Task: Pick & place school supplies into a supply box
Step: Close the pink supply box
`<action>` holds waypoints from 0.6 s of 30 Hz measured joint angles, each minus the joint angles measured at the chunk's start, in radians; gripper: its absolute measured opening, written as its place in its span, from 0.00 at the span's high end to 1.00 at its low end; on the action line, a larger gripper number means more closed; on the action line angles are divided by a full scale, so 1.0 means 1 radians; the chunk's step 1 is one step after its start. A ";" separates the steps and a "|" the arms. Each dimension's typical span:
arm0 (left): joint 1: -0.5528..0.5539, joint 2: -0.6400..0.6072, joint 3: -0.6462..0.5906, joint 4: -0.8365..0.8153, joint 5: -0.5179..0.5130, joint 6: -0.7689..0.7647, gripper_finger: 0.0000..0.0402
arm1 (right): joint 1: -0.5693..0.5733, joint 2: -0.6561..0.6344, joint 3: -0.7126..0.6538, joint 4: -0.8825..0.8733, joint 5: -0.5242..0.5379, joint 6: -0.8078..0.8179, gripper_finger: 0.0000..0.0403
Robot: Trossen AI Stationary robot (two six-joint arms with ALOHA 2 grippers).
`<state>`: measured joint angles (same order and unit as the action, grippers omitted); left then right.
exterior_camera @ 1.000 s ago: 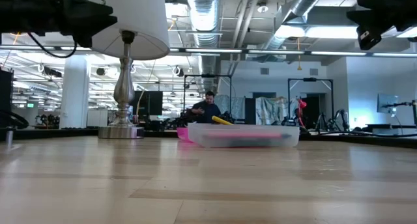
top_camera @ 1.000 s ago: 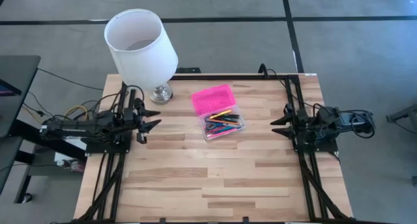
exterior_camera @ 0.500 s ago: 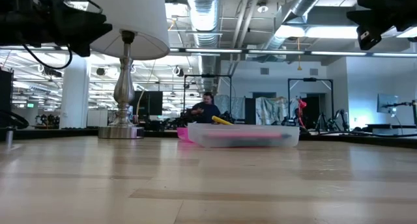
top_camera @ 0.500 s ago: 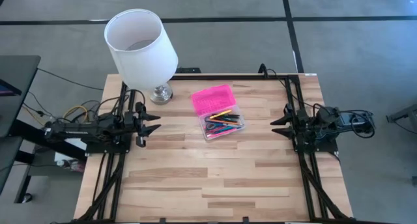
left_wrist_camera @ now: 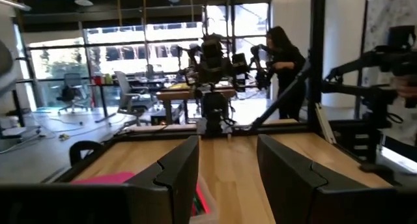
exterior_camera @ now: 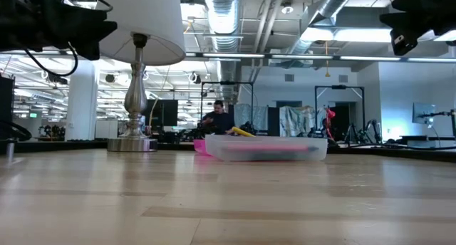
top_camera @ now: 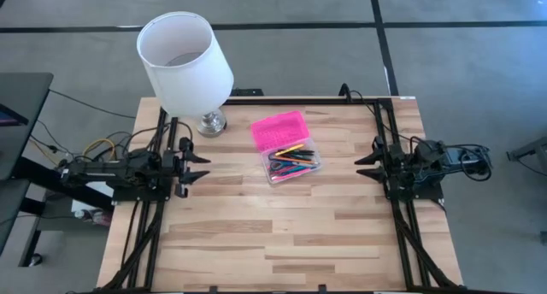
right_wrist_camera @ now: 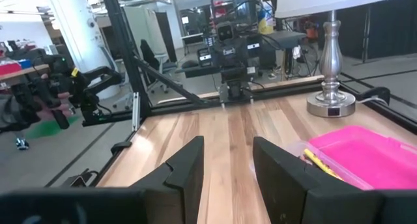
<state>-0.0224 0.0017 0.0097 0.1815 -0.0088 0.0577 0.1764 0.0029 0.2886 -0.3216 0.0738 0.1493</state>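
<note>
Clear rounded supply box (top_camera: 295, 163) holds thin school supplies (top_camera: 291, 161), pink lid (top_camera: 279, 130) open.

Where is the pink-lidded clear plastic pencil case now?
In the high view the pencil case lies open on the wooden table, toward its far edge, just right of the white lamp.

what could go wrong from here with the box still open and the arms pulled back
1. The supply box lies open, its pink lid folded flat toward the lamp. A yellow pen sticks up over the rim, so closing could jam on it or flick it out.
2. The left gripper sits open near the lamp's base; a reach toward the lid might knock the lamp.
3. The right gripper, open at the table's right side, might push the light box instead of gripping it.
</note>
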 joint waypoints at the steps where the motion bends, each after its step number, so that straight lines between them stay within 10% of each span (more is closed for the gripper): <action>1: -0.005 0.000 0.000 -0.008 0.003 0.000 0.62 | 0.000 0.000 0.000 0.000 0.000 0.000 0.69; 12: -0.120 0.000 -0.001 -0.082 -0.028 0.051 0.62 | 0.000 0.000 -0.074 0.036 -0.008 -0.019 0.69; 18: -0.180 0.000 -0.002 -0.119 -0.082 0.062 0.62 | -0.001 0.000 -0.265 0.373 -0.002 -0.057 0.69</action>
<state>-0.2021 0.0021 0.0082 0.0620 -0.0912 0.1202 0.1753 0.0029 0.0231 0.0519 0.0718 0.0926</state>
